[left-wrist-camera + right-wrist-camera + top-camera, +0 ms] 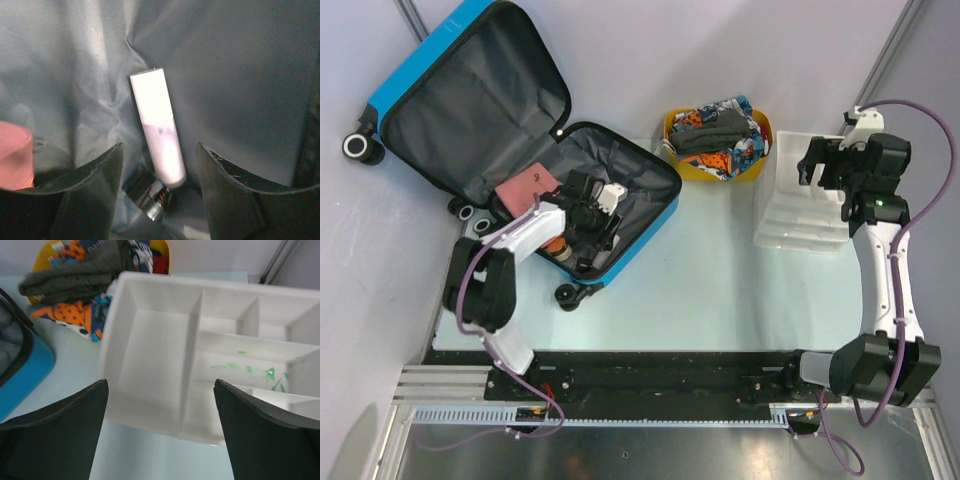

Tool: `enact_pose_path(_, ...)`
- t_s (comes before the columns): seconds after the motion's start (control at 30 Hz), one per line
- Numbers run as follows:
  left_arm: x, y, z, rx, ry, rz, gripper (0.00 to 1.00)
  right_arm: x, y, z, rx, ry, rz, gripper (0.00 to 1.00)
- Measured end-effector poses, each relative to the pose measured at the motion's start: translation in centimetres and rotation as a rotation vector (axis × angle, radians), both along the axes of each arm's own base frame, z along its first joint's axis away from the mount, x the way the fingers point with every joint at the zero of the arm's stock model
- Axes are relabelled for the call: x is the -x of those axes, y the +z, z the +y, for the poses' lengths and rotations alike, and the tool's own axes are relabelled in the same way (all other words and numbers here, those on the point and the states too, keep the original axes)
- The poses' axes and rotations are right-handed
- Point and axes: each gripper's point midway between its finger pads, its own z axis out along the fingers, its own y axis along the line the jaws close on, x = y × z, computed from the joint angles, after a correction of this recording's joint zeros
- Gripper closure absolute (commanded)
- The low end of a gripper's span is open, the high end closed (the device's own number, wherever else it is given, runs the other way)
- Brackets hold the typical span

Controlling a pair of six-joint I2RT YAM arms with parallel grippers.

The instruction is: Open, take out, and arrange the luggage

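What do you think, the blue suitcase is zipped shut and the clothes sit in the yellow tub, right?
Not quite. The blue suitcase lies wide open, as the top view shows. The clothes do sit in the yellow tub.

1. You can see the luggage (470,100) has a glossy blue hard-plastic shell.
2. Its lining (240,75) is creased dark grey cloth with a faint sheen.
3. The tube (157,135) is smooth pale plastic, and its ends are plain.
4. On your far right, the tray (160,340) is smooth white plastic.

Top view: far, straight down; left wrist close inside upper-left bright-blue hard-shell suitcase (470,100); right wrist close over right-side white divided plastic tray (800,215).
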Motion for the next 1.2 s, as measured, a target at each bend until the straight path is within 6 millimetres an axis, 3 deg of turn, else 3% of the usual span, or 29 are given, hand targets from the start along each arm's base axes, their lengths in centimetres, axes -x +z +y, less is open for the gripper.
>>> enact_pose_path(0.2,-1.9,-3.8,-0.9,-0.048,0.043,0.088,0.43,1.6,4.6,1.2,0.014,0.047,-0.138,0.03)
enact_pose_path(0.4,-3.1,-5.8,-2.2,-0.070,0.059,0.120,0.57,2.1,5.4,2.4,0.018,0.100,-0.164,0.02)
enact_pose_path(0.43,-3.2,-6.1,-2.3,-0.072,0.062,0.125,0.64,2.1,5.4,2.5,0.019,0.108,-0.164,0.02)
enact_pose_path(0.63,-3.1,-6.2,-2.5,-0.066,0.082,0.134,0.94,2.3,5.5,3.5,0.012,0.169,-0.171,0.02)
enact_pose_path(0.7,-3.0,-5.8,-2.7,-0.051,0.081,0.136,1.00,2.4,5.5,4.2,-0.002,0.201,-0.172,0.02)
enact_pose_path(0.77,-2.9,-4.9,-2.9,-0.030,0.078,0.131,1.00,2.5,5.5,5.1,-0.023,0.237,-0.168,0.03)
enact_pose_path(0.83,-3.0,-3.0,-3.5,0.011,0.070,0.110,1.00,2.4,5.3,6.0,-0.041,0.267,-0.162,0.04)
enact_pose_path(0.9,-3.6,0.1,-4.4,0.069,0.056,0.060,1.00,2.1,4.8,7.3,-0.059,0.308,-0.147,0.04)
enact_pose_path(1.07,-6.1,11.2,-6.8,0.259,0.020,-0.144,1.00,1.7,3.7,10.7,-0.114,0.399,-0.109,0.08)
enact_pose_path(1.2,-6.6,19.6,-8.7,0.431,-0.025,-0.265,1.00,1.8,3.4,14.5,-0.182,0.489,-0.091,0.11)
